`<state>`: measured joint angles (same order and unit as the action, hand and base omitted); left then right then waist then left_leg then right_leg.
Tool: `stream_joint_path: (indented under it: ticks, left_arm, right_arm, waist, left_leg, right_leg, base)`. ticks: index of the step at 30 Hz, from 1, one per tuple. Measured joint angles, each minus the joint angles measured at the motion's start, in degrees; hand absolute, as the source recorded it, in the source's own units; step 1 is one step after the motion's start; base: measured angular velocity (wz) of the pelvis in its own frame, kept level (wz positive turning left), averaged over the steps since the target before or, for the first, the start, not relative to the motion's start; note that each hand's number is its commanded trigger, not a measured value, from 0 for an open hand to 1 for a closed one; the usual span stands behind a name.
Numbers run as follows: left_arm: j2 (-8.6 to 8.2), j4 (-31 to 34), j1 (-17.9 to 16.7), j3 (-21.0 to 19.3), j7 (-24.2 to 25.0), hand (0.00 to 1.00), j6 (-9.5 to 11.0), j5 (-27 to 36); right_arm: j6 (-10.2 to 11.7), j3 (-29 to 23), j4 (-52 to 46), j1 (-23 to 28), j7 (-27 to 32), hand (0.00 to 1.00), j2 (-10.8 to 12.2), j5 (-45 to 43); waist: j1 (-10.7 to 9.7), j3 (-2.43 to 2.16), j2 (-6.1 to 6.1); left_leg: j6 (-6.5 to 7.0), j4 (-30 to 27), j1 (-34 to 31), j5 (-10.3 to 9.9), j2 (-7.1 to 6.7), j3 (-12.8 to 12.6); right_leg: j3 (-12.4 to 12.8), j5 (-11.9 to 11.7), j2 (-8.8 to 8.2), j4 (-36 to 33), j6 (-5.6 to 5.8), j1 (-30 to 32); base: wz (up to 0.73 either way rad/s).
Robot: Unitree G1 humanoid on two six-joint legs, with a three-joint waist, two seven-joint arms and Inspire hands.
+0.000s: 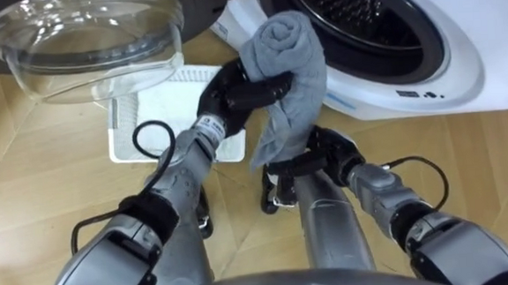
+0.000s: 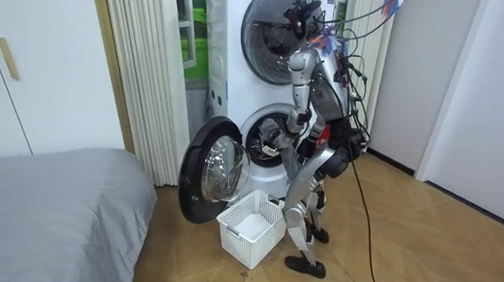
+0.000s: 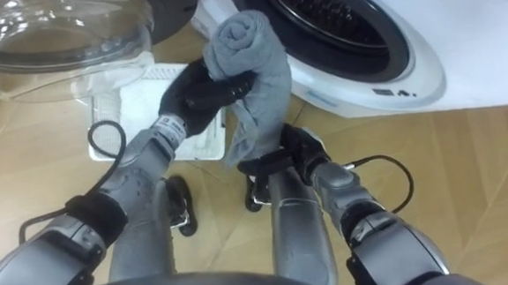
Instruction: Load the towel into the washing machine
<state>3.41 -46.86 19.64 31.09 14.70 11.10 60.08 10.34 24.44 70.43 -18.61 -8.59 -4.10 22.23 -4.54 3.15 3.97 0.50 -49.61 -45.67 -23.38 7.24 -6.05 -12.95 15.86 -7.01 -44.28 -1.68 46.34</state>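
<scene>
A grey towel [image 1: 289, 61], rolled at the top with a loose tail hanging down, is held just in front of the washing machine's open drum [image 1: 361, 21]. My left hand [image 1: 233, 95] is shut on the towel's rolled part from the left. My right hand [image 1: 325, 151] sits lower, under the hanging tail, with fairly straight fingers reaching left beneath the cloth. In the room view I stand bent forward before the lower washing machine [image 2: 265, 137], both arms toward its opening.
The machine's round glass door [image 1: 89, 38] stands swung open at my left. A white plastic basket [image 1: 178, 121] sits on the wood floor below the door, by my feet. A grey bed [image 2: 43, 198] lies at the room view's left.
</scene>
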Motion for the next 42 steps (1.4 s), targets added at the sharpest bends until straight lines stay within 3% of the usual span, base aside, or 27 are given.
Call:
stream_joint_path:
  ticks: [2, 3, 4, 5, 15, 17, 21, 26, 27, 28, 32, 37, 40, 42]
  left_arm:
    - [0.0, 0.0, -0.5, 0.0, 0.1, 1.0, -0.1, 3.3]
    - [0.0, 0.0, -0.6, 0.0, 0.3, 1.0, -0.1, 4.8]
    - [-0.01, 0.0, -0.7, 0.1, 0.4, 1.0, -0.1, 5.6]
    - [-0.03, 0.2, -1.0, 0.1, 0.8, 1.0, -0.1, 6.3]
    - [-0.39, 0.4, -2.3, 0.6, 2.1, 1.0, -0.3, 24.3]
    - [-0.55, 0.4, -2.7, 0.6, 2.2, 1.0, -0.3, 24.8]
    - [-0.87, 0.7, -6.4, 0.9, 4.3, 1.0, -0.5, 24.6]
    - [-0.02, 0.7, -9.3, 0.6, 6.1, 1.0, -1.8, 24.8]
    - [0.21, 0.7, -9.9, 0.6, 6.8, 0.55, -2.1, 24.7]
    - [0.26, 0.7, -10.6, 0.7, 7.4, 0.0, -2.3, 24.7]
    - [0.5, 0.2, -11.8, 0.6, 9.0, 0.0, -2.3, 24.7]
    - [1.56, -0.2, -12.1, 0.5, 9.7, 0.0, -3.4, 23.8]
    - [2.77, -0.5, -12.6, -0.3, 9.5, 0.0, -3.6, 20.3]
    - [2.56, -3.7, -12.1, -2.9, 8.1, 0.0, -3.6, 13.9]
  right_arm:
    - [0.0, 0.0, -1.0, 0.5, 0.0, 0.0, 0.0, 0.0]
    - [0.0, 0.0, -1.4, 0.6, -0.1, 0.42, 0.0, 0.0]
    - [0.0, 0.0, -1.4, 0.6, -0.1, 0.75, 0.0, -0.2]
    - [0.0, -0.1, -1.3, 0.6, -0.1, 1.0, 0.0, -0.8]
    - [-0.4, -2.1, -1.7, 0.5, 2.9, 1.0, 0.0, -1.5]
    - [-0.4, -2.2, -1.9, 0.7, 3.8, 1.0, 0.0, -2.7]
    - [-1.4, -2.8, -3.1, 2.2, 6.6, 1.0, -0.1, -7.1]
    - [-3.7, -2.8, -6.7, 5.0, 8.7, 1.0, -0.2, -9.7]
    - [-4.0, -3.1, -6.7, 5.1, 8.9, 1.0, -0.3, -9.8]
    - [-4.0, -3.2, -6.8, 5.2, 9.2, 1.0, -0.5, -9.8]
    - [-4.0, -3.2, -6.9, 5.3, 10.2, 1.0, -0.7, -9.8]
    - [-4.0, -3.3, -6.9, 5.8, 12.3, 1.0, -1.3, -9.0]
    - [-4.0, -3.4, -5.9, 5.4, 12.3, 1.0, -2.0, -7.4]
    - [-4.0, -3.9, -5.4, 5.1, 12.2, 1.0, -2.2, -4.8]
  waist:
    - [0.1, -0.02, -0.03]
    - [0.1, -0.02, -0.04]
    - [0.1, -0.02, -0.03]
    - [0.2, -0.02, -0.04]
    - [0.5, -0.33, -0.53]
    - [0.4, -0.51, -0.8]
    - [0.9, -1.58, -2.08]
    - [2.3, -1.68, -2.38]
    - [2.7, -1.66, -2.41]
    - [3.2, -1.72, -2.54]
    - [3.7, -1.57, -2.98]
    - [6.2, -1.5, -3.89]
    - [6.6, -1.41, -4.11]
    - [7.0, -1.17, -4.49]
  left_leg:
    - [-0.06, 0.3, 0.5, 0.0, -0.01, 0.1]
    - [-0.08, 0.6, 0.7, 0.1, 0.01, 0.1]
    - [-0.08, 0.7, 0.8, 0.2, 0.02, 0.1]
    - [-0.1, 1.0, 1.0, 0.3, -0.01, 0.1]
    - [-0.41, 2.2, 1.4, 0.7, 0.02, 0.0]
    - [-0.4, 2.2, 1.4, 0.7, -0.01, 0.0]
    - [-0.37, 2.9, 1.9, 0.8, -0.09, -0.4]
    - [-0.56, 4.4, 2.6, 1.8, -0.13, -1.3]
    - [-0.73, 4.6, 2.7, 2.0, -0.12, -1.3]
    - [-0.88, 5.0, 2.8, 2.3, -0.03, -1.4]
    - [-1.21, 6.2, 2.7, 3.3, 0.07, -1.5]
    - [-1.72, 7.4, 3.3, 3.7, 0.06, -1.6]
    - [-1.83, 7.9, 3.4, 3.9, -0.04, -1.6]
    - [-1.8, 8.0, 3.4, 4.0, -0.06, -1.6]
  right_leg:
    - [0.0, 0.0, 0.01, 0.3, 0.02, -0.6]
    - [-0.1, -0.1, 0.03, 0.5, 0.06, -0.8]
    - [-0.1, -0.1, 0.06, 0.5, 0.06, -0.9]
    - [-0.1, -0.1, 0.06, 0.6, 0.06, -1.0]
    - [-0.1, -0.5, 0.65, 1.5, -0.14, -1.2]
    - [-0.2, -0.5, 0.61, 1.5, -0.16, -1.2]
    - [-0.3, -0.8, 0.56, 1.8, -0.24, -1.4]
    - [0.1, -1.1, 0.13, 1.8, -0.62, -1.2]
    - [0.1, -1.2, 0.11, 2.3, -0.8, -1.2]
    - [0.0, -1.5, 0.1, 2.9, -1.13, -1.3]
    - [-0.3, -2.0, 0.27, 3.8, -1.62, -1.2]
    - [0.1, -2.2, 0.7, 4.5, -1.85, -1.2]
    - [0.0, -2.2, 0.65, 4.6, -1.86, -1.2]
    - [0.0, -2.2, 0.66, 4.7, -1.86, -1.3]
  base:
    - [0.0]
    - [0.03]
    - [0.05]
    - [0.04]
    - [0.0]
    - [0.0]
    - [-0.02]
    - [-0.01]
    - [-0.05]
    - [0.0]
    - [0.0]
    - [-0.04]
    - [0.0]
    - [0.0]
